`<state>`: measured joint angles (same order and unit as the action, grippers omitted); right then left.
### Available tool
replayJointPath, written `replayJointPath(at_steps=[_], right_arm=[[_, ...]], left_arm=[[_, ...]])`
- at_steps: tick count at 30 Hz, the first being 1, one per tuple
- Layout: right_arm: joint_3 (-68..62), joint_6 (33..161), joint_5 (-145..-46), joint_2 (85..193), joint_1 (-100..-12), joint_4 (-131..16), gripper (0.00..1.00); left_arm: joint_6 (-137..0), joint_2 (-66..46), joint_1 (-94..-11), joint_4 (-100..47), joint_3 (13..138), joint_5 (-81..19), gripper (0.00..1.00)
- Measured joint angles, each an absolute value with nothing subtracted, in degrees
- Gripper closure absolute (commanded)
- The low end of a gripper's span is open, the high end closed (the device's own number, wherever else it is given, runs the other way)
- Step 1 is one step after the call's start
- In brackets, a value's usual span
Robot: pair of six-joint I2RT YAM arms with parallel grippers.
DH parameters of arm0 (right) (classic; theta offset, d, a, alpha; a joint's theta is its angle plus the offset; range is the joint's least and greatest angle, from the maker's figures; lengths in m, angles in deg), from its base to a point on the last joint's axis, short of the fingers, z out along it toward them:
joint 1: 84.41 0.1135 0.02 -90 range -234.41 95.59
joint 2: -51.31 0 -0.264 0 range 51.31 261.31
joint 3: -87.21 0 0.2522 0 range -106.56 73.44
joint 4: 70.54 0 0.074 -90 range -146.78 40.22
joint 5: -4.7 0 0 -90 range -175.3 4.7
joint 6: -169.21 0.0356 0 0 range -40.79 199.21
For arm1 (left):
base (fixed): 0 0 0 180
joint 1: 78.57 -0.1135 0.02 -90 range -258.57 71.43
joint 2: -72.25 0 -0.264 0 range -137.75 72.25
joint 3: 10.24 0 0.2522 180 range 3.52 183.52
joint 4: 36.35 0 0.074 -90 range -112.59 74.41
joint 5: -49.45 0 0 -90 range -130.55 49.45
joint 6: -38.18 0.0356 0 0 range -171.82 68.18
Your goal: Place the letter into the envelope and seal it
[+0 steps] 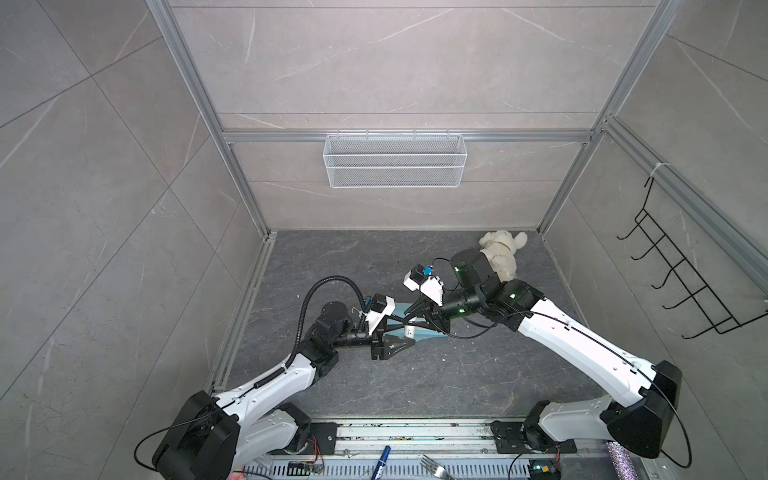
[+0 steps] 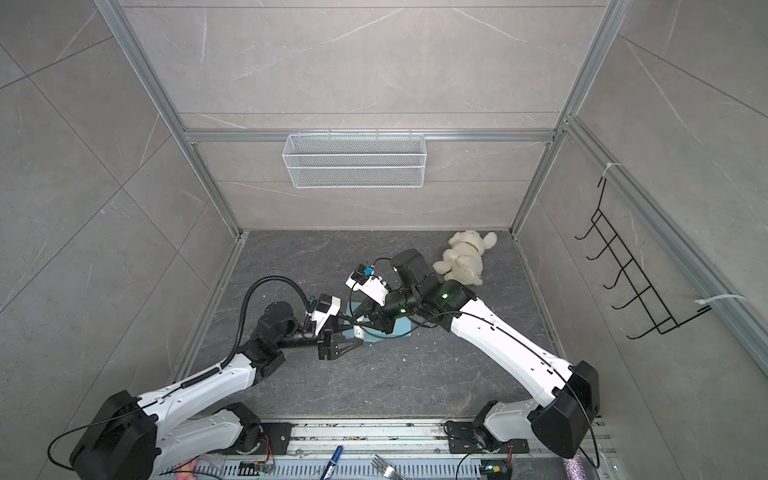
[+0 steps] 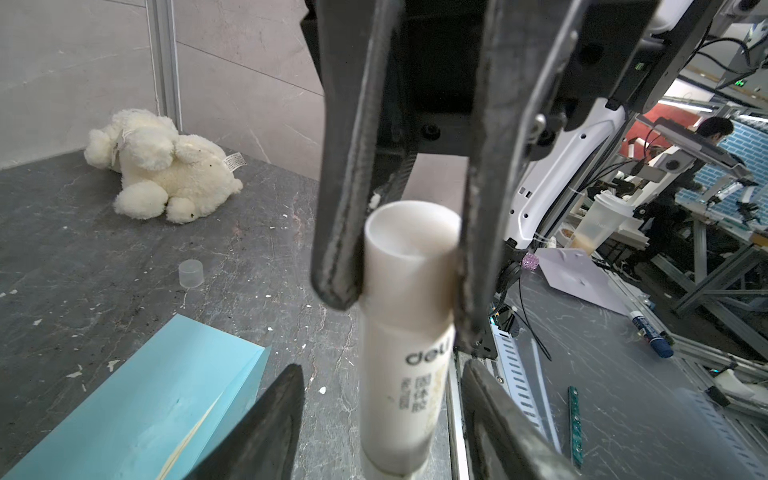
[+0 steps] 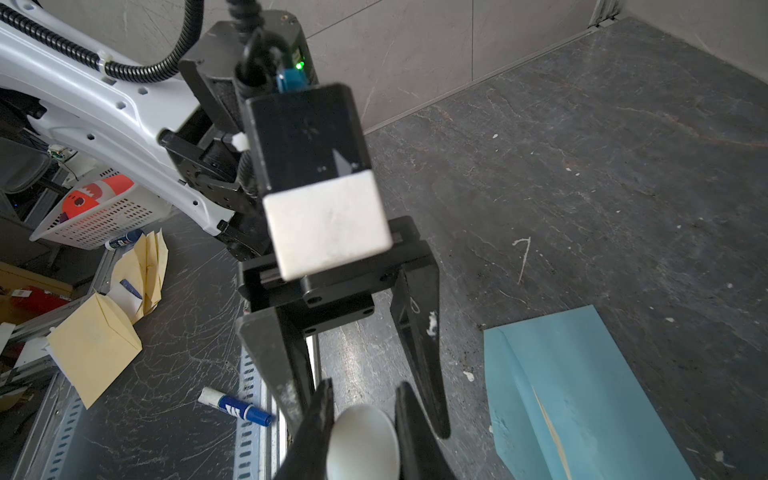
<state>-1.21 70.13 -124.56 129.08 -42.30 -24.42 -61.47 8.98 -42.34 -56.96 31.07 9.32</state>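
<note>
Envelope (image 3: 137, 395), light blue, lies flat on the bench (image 3: 83, 291), its mouth unsealed. A thin tan edge of the letter (image 3: 192, 436) shows inside, so insertion looks done and sealing remains. In both top views the two claws meet over the envelope around a white glue stick (image 3: 405, 374) whose long axis stands upright between the claws. The right claw (image 3: 405, 286) is clamped narrow on the stick's hollow end. The left claw (image 4: 372, 428) straddles the labelled body half-wide, with a gap on one side, not yet gripping. A clear cap (image 3: 191, 273) stands apart, beyond the envelope's pointed end. For gluing, the stick must tip down toward the envelope beneath; the right arm, which holds it, seems better placed.
</note>
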Motion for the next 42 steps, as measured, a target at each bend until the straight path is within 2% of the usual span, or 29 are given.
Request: replayJointPath(at_steps=[6, 14, 20, 23, 25, 29, 30, 32, 35, 38, 42], right_arm=[[-1.2, 70.1, -124.5, 129.1, -42.0, -24.4, 0.99], [-1.2, 69.9, -123.9, 129.3, -42.0, -24.5, 0.98], [-1.2, 70.0, -123.2, 129.6, -42.0, -25.1, 0.92], [-1.2, 70.0, -122.6, 129.7, -42.0, -25.3, 0.79], [-1.2, 70.2, -121.9, 129.7, -42.0, -25.4, 0.70], [-1.0, 70.8, -118.7, 129.6, -41.9, -27.6, 0.32], [-0.5, 70.9, -117.3, 129.3, -41.8, -28.9, 0.26], [1.6, 71.4, -114.4, 127.8, -41.8, -31.6, 0.20], [6.2, 72.4, -109.5, 123.6, -41.8, -35.6, 0.17], [11.9, 73.9, -104.0, 118.4, -41.8, -41.8, 0.10], [20.6, 74.5, -99.1, 114.3, -41.8, -52.3, 0.08]], left_arm=[[-62.8, 8.2, -42.3, -58.9, 31.9, 9.5, 0.47], [-63.7, 7.2, -42.3, -59.1, 32.8, 10.0, 0.60], [-63.4, 7.1, -42.3, -59.1, 32.8, 10.5, 0.84], [-63.5, 6.8, -42.3, -59.1, 32.9, 10.0, 0.98], [-63.6, 6.4, -42.3, -59.3, 33.0, 9.4, 1.00], [-64.6, 5.9, -42.3, -59.5, 33.0, 6.0, 1.00], [-65.1, 5.8, -42.3, -59.5, 33.0, 4.6, 1.00], [-66.5, 5.8, -42.3, -59.5, 33.0, 1.3, 1.00], [-69.3, 6.0, -42.3, -58.6, 33.0, -5.5, 1.00], [-73.5, 6.6, -42.0, -58.1, 33.0, -13.4, 1.00], [-79.0, 7.5, -41.0, -57.5, 33.0, -22.8, 1.00]])
